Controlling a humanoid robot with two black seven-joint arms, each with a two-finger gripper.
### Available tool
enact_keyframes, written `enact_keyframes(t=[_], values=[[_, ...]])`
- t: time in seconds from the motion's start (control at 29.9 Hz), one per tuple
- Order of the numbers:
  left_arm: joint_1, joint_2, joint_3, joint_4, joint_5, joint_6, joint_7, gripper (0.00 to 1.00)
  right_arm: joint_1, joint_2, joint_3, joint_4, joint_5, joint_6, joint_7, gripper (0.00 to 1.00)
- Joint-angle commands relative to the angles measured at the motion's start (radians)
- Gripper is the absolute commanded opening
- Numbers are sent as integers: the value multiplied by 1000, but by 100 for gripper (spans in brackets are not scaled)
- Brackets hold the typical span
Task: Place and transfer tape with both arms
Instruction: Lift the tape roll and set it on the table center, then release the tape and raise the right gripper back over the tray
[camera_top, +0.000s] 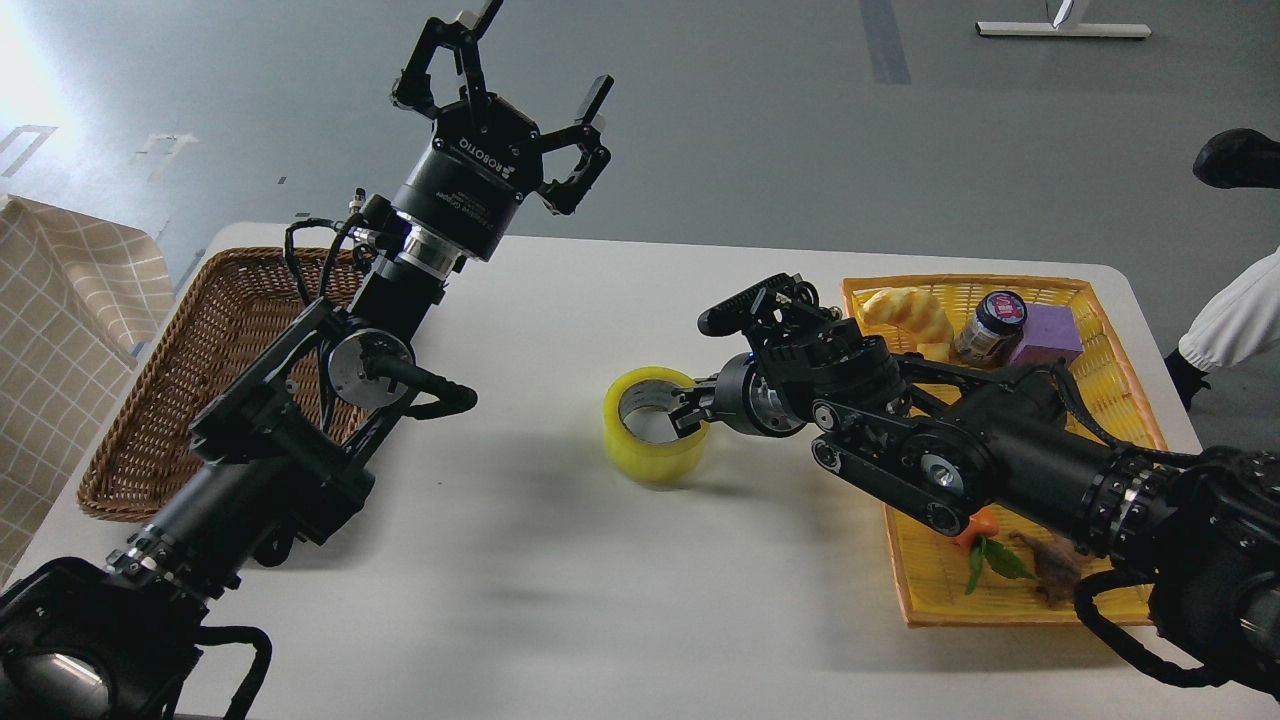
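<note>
From the head view, the roll of yellow packing tape (655, 425) stands on the white desk (560, 590), near the middle, well to the left of the yellow basket (1000, 600) and well to the right of the brown wicker basket (180, 400). Its open core faces up and toward the right arm.

The right tool (690, 410) is at the tape's right side, with one dark finger reaching into the core and touching the rim; the other finger is on the outside of the roll's wall. It looks closed on the tape's wall, though the grip is partly hidden by the tool's own body, so how firm it is cannot be told.

The left tool (520, 110) hangs high above the desk, left of the tape and well apart from it, fingers spread wide and holding nothing.

By my judgement the task is at an early-to-middle point: the tape sits on the desk between the baskets, in the right arm's hold or just being set down. The handover to the left arm and the trip toward the wicker basket are not yet done.
</note>
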Motion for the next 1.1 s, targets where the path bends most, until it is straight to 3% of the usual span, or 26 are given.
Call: enact_keyframes(t=[0.0,0.07,0.13,0.2,0.63,0.94,1.07], values=[[0,0,0,0,0,0,0,98,2,0,2,-3,3,1,0,8],[0,0,0,0,0,0,1,98,2,0,5,-3,3,1,0,30],[0,0,0,0,0,0,1,98,2,0,13,2,15,1,0,83],[0,0,0,0,0,0,0,98,2,0,27,6,23,1,0,96],[-2,0,0,0,0,0,0,98,44,-31,60,128,93,1,-2,100],[-2,3,2,0,0,0,1,98,48,-309,165,434,99,1,0,100],[0,2,2,0,2,0,1,98,18,-471,238,581,243,1,0,100]])
